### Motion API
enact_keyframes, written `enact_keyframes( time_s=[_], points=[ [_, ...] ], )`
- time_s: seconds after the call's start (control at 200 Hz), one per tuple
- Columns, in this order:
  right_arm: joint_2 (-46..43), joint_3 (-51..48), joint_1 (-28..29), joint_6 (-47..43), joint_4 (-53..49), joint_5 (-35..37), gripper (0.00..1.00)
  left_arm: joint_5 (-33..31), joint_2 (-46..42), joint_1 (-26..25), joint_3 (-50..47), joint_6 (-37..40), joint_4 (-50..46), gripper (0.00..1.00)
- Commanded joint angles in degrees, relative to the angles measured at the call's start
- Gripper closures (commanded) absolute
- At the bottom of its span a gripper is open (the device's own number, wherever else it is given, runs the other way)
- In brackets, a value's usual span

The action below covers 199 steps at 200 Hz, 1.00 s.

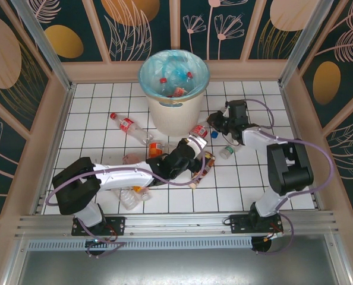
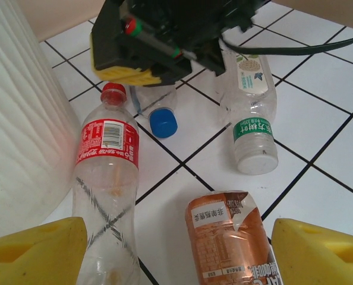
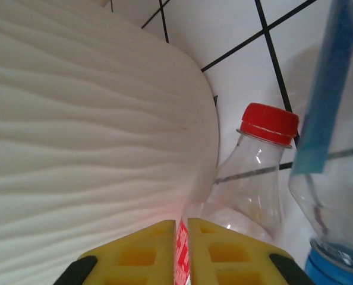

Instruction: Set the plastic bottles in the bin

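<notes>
The cream bin (image 1: pixel 164 110) stands at the back with several bottles inside. My left gripper (image 2: pixel 176 233) is open just in front of it. A red-labelled, red-capped bottle (image 2: pixel 105 178) and a brown-labelled bottle (image 2: pixel 230 237) lie between its yellow fingers (image 2: pixel 40 249), neither touched. My right gripper (image 3: pixel 182 222) is shut beside the bin wall (image 3: pixel 87 119), over the neck end of the red-capped bottle (image 3: pixel 254 178). That bottle's red label shows through the thin slit between its pads. In the top view the right gripper (image 1: pixel 215 122) sits right of the bin.
A blue-capped bottle (image 2: pixel 163 123) and a green-labelled, white-capped bottle (image 2: pixel 254 124) lie just beyond. More bottles (image 1: pixel 129 196) lie left of the bin (image 1: pixel 129 126), in front of it (image 1: pixel 155 148) and under the left arm. Wooden walls ring the tiled floor.
</notes>
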Motion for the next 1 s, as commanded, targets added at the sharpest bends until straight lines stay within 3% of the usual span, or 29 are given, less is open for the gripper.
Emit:
enact_keyframes(
  time_s=[0.0, 0.32, 0.631, 0.991],
  points=[
    [4.73, 4.60, 0.05, 0.33, -1.83, 3.41, 0.82, -1.17, -0.65, 0.25, 1.68, -1.53, 0.16, 0.18],
    [4.76, 6.43, -0.26, -2.96, -8.71, 7.33, 0.67, -4.13, -4.19, 0.29, 0.87, -0.34, 1.71, 0.18],
    [1.36, 5.04, -3.37, -6.28, -10.30, 7.17, 0.64, -6.71, -8.00, 0.32, -0.49, 1.69, 3.15, 0.17],
    [3.96, 11.06, -0.68, -4.79, -11.07, 6.20, 0.63, -6.71, -8.76, 0.50, -0.61, 2.24, 3.24, 0.17]
  ],
)
